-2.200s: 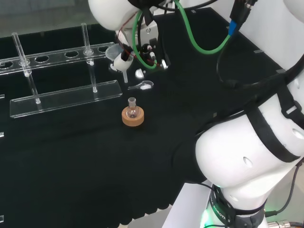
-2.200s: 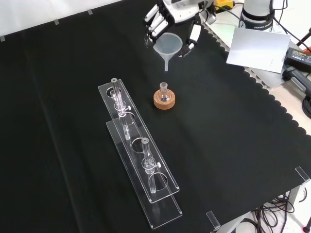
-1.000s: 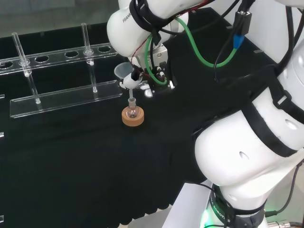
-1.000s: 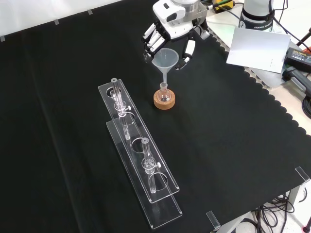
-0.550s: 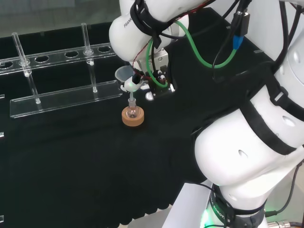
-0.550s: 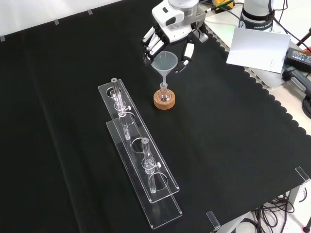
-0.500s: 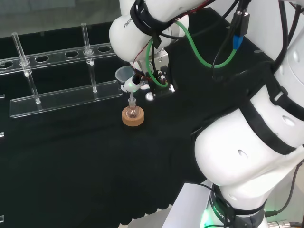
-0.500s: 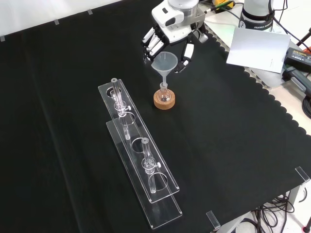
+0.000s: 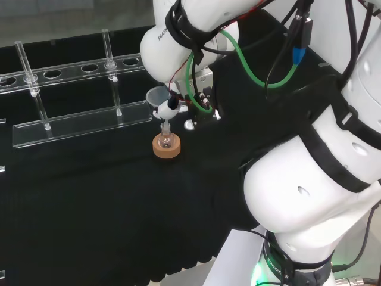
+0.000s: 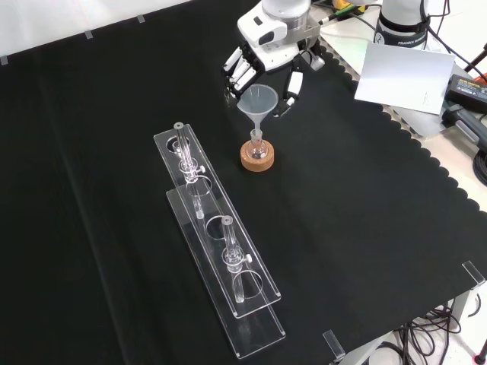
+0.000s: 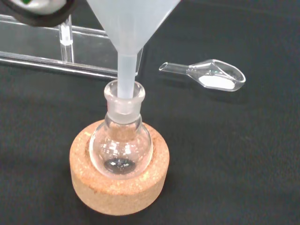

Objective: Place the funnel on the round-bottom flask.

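Observation:
A small clear round-bottom flask (image 10: 257, 149) stands upright in a cork ring (image 10: 257, 160) in the middle of the cloth. The translucent white funnel (image 10: 258, 100) hangs straight above it, and the hand (image 10: 268, 68) is shut on its cone, fingers at one side and thumb at the other. In the wrist view the funnel (image 11: 130, 23) has its stem inside the neck of the flask (image 11: 121, 144), which sits in the cork ring (image 11: 117, 187). In the head view the funnel (image 9: 157, 95) is over the flask (image 9: 166, 140), beside the hand (image 9: 169, 109).
A long clear test-tube rack (image 10: 221, 258) with a few tubes lies to the left of the flask in the front view. A clear glass scoop (image 11: 213, 76) holding white powder lies on the cloth just behind the flask. White arm links (image 9: 309, 190) stand at the head view's right.
The hand has lowered the funnel from a spot higher and nearly over the flask; its stem has gone down into the flask's neck.

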{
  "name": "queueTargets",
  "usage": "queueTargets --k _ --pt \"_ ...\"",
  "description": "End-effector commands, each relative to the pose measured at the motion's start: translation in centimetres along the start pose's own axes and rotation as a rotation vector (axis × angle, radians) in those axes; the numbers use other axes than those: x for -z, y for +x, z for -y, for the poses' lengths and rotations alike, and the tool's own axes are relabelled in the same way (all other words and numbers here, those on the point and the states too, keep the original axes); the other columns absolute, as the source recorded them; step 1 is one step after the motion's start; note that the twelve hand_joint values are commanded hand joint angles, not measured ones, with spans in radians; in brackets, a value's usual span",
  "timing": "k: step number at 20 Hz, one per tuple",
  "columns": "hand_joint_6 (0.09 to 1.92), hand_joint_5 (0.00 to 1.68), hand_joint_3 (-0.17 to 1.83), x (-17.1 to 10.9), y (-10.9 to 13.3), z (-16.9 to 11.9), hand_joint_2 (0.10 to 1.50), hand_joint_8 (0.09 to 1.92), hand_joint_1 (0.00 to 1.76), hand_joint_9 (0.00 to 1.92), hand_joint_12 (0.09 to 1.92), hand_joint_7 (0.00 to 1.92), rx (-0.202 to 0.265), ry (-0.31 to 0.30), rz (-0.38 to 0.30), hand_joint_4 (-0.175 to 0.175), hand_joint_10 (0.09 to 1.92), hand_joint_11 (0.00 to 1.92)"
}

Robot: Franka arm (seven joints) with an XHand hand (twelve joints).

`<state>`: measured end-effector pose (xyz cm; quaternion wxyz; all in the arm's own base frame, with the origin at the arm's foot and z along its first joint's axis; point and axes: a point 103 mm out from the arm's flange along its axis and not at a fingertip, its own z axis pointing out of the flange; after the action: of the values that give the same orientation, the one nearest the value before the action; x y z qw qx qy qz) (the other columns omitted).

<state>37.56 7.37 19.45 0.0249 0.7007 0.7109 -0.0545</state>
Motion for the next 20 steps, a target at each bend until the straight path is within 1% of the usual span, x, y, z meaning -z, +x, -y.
queueTargets --k 1,6,13,20 --pt "0.56 0.64 0.58 -0.9 0.1 0.1 0.7 0.68 0.85 1.0 1.26 0.75 0.008 0.006 -0.005 -0.038 0.43 0.65" --pt "0.56 0.64 0.59 -1.2 0.1 0.2 0.7 0.67 0.85 0.99 1.26 0.74 0.01 0.005 -0.003 -0.039 0.42 0.65" --pt "0.56 0.62 0.58 -2.1 0.4 0.0 0.71 0.69 0.84 0.94 1.26 0.66 0.009 0.018 0.008 -0.042 0.43 0.63" --pt "0.56 0.58 0.58 -2.4 0.3 -0.2 0.71 0.7 0.83 0.91 1.26 0.62 0.006 0.012 0.01 -0.049 0.44 0.62"
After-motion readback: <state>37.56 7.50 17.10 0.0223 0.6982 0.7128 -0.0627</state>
